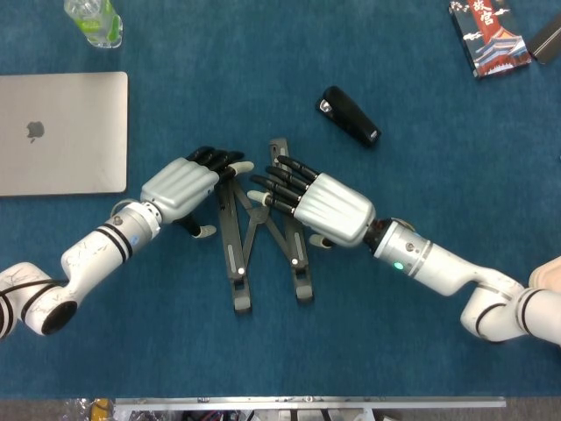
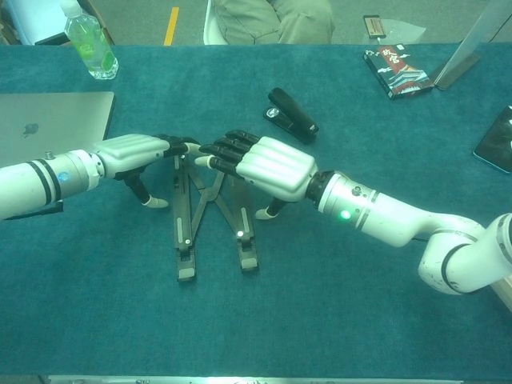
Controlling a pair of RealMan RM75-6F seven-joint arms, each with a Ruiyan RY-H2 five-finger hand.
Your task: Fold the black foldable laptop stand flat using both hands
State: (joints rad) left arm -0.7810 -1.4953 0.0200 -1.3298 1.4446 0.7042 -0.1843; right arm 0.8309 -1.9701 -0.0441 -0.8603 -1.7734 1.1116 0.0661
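We see the stand [image 1: 263,224] lying on the blue counter [image 1: 263,53] between the two hands, with its two long bars near to each other and the thin cross links making a narrow X between them, so we judge it is partly folded but not yet flat. Our left hand [image 1: 186,187] lies on the far end of the left bar with its fingers [image 1: 213,158] stretched forward and only a little apart, holding nothing that we can see. Our right hand [image 1: 324,209] covers the far end of the right bar, its fingers [image 1: 279,180] also extended and slightly spread; whether they only press or really hook the bar we cannot tell. The risk, in our judgement, is that both hands push only at the far end, so the near feet can swing apart or the whole stand can slide on the cloth. A fingertip can also be caught between the closing links. The stapler [image 1: 349,116] is near behind the right hand, and the laptop [image 1: 61,132] is close beside the left hand.
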